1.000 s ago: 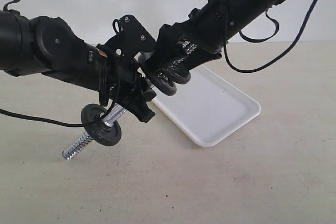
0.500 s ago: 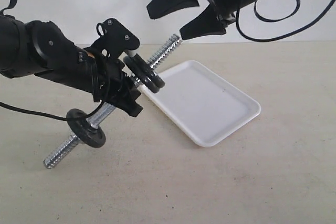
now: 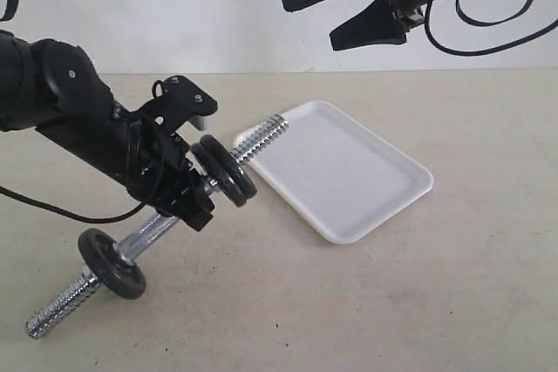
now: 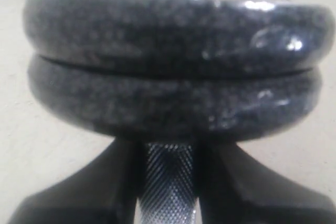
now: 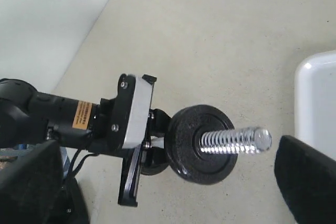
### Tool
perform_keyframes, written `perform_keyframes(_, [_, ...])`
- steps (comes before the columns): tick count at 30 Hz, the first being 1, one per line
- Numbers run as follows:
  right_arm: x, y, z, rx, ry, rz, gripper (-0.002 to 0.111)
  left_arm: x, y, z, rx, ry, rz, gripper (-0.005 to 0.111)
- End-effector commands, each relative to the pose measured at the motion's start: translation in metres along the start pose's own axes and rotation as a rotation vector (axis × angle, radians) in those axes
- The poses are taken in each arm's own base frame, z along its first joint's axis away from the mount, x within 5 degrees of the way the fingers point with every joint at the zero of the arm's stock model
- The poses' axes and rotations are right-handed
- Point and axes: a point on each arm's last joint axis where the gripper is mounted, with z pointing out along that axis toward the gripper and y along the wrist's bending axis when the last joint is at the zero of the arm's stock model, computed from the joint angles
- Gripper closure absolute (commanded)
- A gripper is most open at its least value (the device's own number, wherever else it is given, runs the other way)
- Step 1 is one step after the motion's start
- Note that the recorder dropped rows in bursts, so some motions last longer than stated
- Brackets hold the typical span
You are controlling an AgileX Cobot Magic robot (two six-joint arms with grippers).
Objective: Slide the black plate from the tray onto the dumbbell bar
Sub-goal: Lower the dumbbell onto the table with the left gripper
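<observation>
Ext. cam: we place it off the table (image 3: 436, 302) edge, raised, looking down and across towards the white wall (image 3: 174, 6), at mid range. Left arm (image 3: 70, 119) enters at 9 o'clock, right gripper (image 3: 309, 22) hangs at 1 o'clock, and the tray (image 3: 349, 172) sits just right of ctr.

Left wrist cam: v. close, aimed along the dumbbell bar (image 4: 167, 182) between the fingers (image 4: 79, 192) of the left gripper (image 4: 167, 148). Black plate (image 4: 173, 30) and a second disc (image 4: 173, 108) fill the pic, blurred.

Right wrist cam: high up, well apart, facing the bar end-on past its own fingertips (image 5: 310, 182).

We note all 3 views share bar and plate. Ext. and right wrist also share tray and left gripper.
</observation>
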Motion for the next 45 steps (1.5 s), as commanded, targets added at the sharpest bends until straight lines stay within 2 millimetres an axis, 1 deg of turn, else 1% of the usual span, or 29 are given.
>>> perform_keyframes(1, [-0.001,0.002,-0.004,0.000,-0.005,-0.022,0.003,-0.039,0.053,-0.048,-0.408,-0.451,-0.163,0.102])
perform_keyframes(5, [-0.001,0.002,-0.004,0.000,-0.005,-0.031,0.003,-0.037,0.058,-0.050,-0.396,-0.462,-0.254,0.102])
perform_keyframes(10, [-0.001,0.002,-0.004,0.000,-0.005,-0.049,0.003,-0.036,0.057,-0.049,-0.356,-0.475,-0.362,0.102])
perform_keyframes(16, [-0.001,0.002,-0.004,0.000,-0.005,-0.049,0.003,-0.034,0.052,-0.044,-0.302,-0.438,-0.367,0.102])
perform_keyframes(19, [-0.001,0.002,-0.004,0.000,-0.005,-0.051,0.003,-0.032,0.052,-0.037,-0.272,-0.417,-0.401,0.102])
perform_keyframes(23, [-0.001,0.002,-0.004,0.000,-0.005,-0.051,0.003,-0.027,0.051,-0.021,-0.226,-0.374,-0.456,0.102])
perform_keyframes(26, [-0.001,0.002,-0.004,0.000,-0.005,-0.051,0.003,-0.023,0.052,-0.011,-0.216,-0.345,-0.463,0.102])
perform_keyframes(35, [-0.001,0.002,-0.004,0.000,-0.005,-0.054,0.003,-0.021,0.052,-0.003,-0.202,-0.338,-0.528,0.102])
perform_keyframes(38, [-0.001,0.002,-0.004,0.000,-0.005,-0.054,0.003,-0.019,0.052,0.002,-0.179,-0.327,-0.562,0.102])
perform_keyframes(45, [-0.001,0.002,-0.004,0.000,-0.005,-0.054,0.003,-0.012,0.052,0.018,-0.164,-0.281,-0.571,0.102])
